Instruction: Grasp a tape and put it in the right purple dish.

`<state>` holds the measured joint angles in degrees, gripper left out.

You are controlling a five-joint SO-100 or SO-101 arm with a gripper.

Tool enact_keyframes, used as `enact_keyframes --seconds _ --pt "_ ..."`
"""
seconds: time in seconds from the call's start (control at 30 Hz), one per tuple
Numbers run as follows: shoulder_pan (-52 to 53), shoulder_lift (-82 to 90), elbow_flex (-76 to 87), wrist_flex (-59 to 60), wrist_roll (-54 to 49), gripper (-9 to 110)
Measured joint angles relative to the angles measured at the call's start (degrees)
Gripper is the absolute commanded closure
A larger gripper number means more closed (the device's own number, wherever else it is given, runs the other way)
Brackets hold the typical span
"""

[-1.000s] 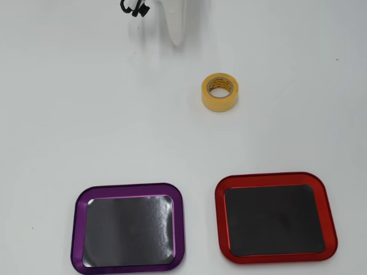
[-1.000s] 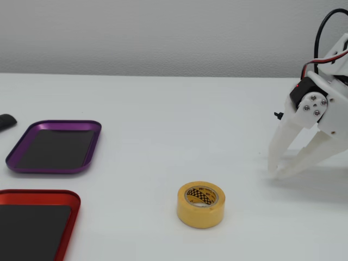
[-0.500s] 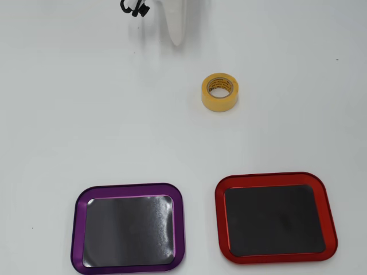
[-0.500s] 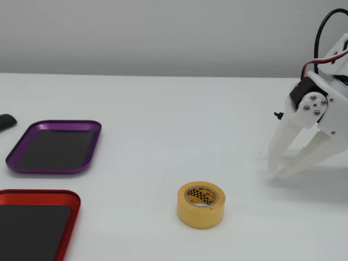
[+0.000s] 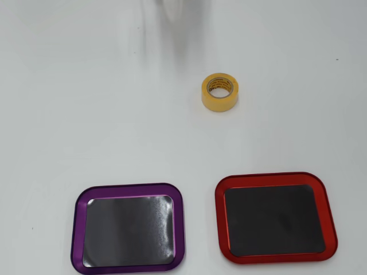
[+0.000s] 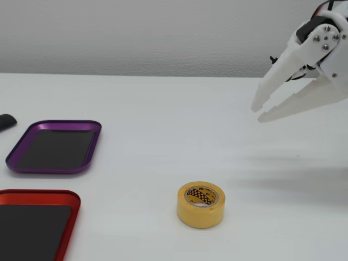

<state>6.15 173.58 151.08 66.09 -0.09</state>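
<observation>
Approach step, nothing grasped yet. Tape [image 6: 200, 204] flat on the surface [image 6: 163, 109], core up, at 12 o'clock from the red tray [image 5: 276, 217] in the overhead view, well apart from the purple dish [image 5: 127, 228]. Gripper [image 6: 258, 113] raised at upper right in the fixed view, slightly parted, empty, angled down-left. Next, in my judgement: descending over the tape, opening wider to straddle it.

Tape [image 6: 200, 204]: matt yellow paper wrap, printed cardboard core. Purple dish [image 6: 22, 147] and red tray [image 6: 69, 217]: glossy metallic rims, dark matt inner mats, the purple one's faintly sheened overhead. Gripper [image 6: 258, 114]: smooth white plastic, metal screws. Table [image 6: 163, 125]: smooth white, slightly reflective
</observation>
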Motion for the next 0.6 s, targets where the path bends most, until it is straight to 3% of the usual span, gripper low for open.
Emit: enact_keyframes --seconds 0.33,0.6 --pt "-5.71 -38.41 -19.78 -4.31 -0.26 85" --pt "-9.05 -57.83 -30.94 -4.39 -0.26 82"
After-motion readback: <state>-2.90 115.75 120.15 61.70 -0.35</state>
